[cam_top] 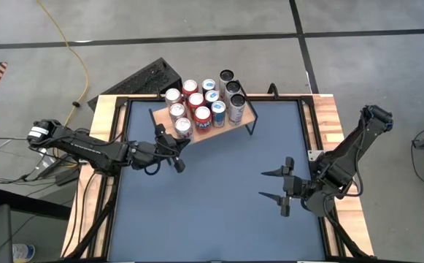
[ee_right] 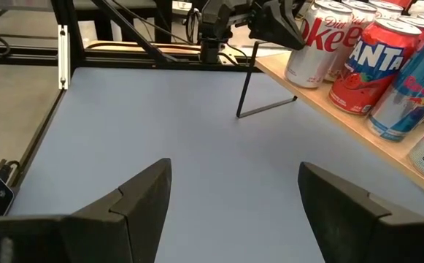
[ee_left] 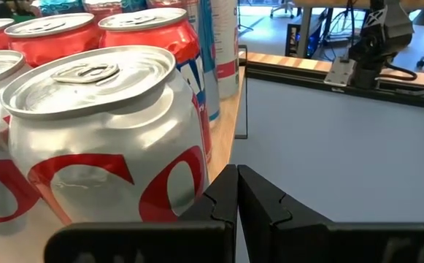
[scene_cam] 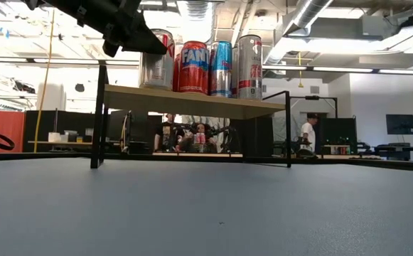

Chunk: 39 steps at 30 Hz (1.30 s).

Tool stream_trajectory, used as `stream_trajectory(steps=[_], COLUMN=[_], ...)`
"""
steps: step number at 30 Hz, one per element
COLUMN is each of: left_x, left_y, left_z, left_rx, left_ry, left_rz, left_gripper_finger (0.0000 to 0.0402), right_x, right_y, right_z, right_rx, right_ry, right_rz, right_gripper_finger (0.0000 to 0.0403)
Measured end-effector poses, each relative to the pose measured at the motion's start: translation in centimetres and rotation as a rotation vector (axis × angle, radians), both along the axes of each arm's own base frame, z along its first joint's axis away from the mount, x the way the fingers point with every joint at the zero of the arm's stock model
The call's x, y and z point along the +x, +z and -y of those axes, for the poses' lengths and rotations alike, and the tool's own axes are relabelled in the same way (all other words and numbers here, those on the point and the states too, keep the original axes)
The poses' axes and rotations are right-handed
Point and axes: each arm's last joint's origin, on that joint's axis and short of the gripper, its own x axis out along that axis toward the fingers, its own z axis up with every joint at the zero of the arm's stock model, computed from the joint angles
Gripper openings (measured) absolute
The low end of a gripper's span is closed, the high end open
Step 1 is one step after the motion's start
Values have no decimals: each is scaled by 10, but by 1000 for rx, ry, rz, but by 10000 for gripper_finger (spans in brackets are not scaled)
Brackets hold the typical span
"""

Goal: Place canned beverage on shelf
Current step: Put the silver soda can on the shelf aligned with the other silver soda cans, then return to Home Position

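- 12 or so cans stand packed together on the shelf [cam_top: 249, 113], a light wooden board on thin black legs set at the far edge of the table [cam_top: 212, 212].
- The cans fill nearly the whole board; the nearest row in the low view shows a silver and red can [scene_cam: 156, 60], a red Fanta can [scene_cam: 192, 66], a blue can [scene_cam: 221, 68] and a tall silver can [scene_cam: 249, 66].
- The left gripper [cam_top: 176, 152] sits just beside the shelf's near left corner, its fingers pressed together with nothing between them.
- In the left wrist view the closed fingertips [ee_left: 233, 191] point past a silver Diet Coke can [ee_left: 106, 139] that stands at the board's corner; whether they touch it I cannot tell.
- The right gripper [cam_top: 279, 191] hangs over the dark table surface on the right side, well apart from the shelf, jaws spread wide and empty.
- In the right wrist view its 2 fingers [ee_right: 135, 197] frame bare tabletop, with the shelf's edge and cans off to one side.
- People show in the room beyond the table, under the shelf board in the low view.
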Motion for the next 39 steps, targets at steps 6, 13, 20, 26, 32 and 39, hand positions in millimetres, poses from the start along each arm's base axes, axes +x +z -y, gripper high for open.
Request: stream_trajectory(steps=[6, 13, 20, 26, 32, 39], left_x=[0, 0, -3, -18, -50, -77], left_y=[0, 0, 13, 62, 119, 135], left_z=[-1, 0, 9, 23, 37, 35], left_rx=[6, -5, -122, -286, -295, -236], left_ry=[28, 15, -170, -408, -684, -720], left_rz=[3, 9, 98, 295, 472, 534], left_gripper_finger=[0, 0, 0, 0, 0, 0], right_x=[0, 0, 0, -5, -23, -47], right_y=[0, 0, 0, 18, 61, 71], right_z=[0, 0, 0, 6, 22, 49], right_rx=[2, 13, 14, 2, 20, -32], right_ry=[0, -3, -2, 22, 58, 66], right_rz=[1, 5, 6, 37, 124, 98], right_gripper_finger=[292, 292, 292, 292, 292, 292])
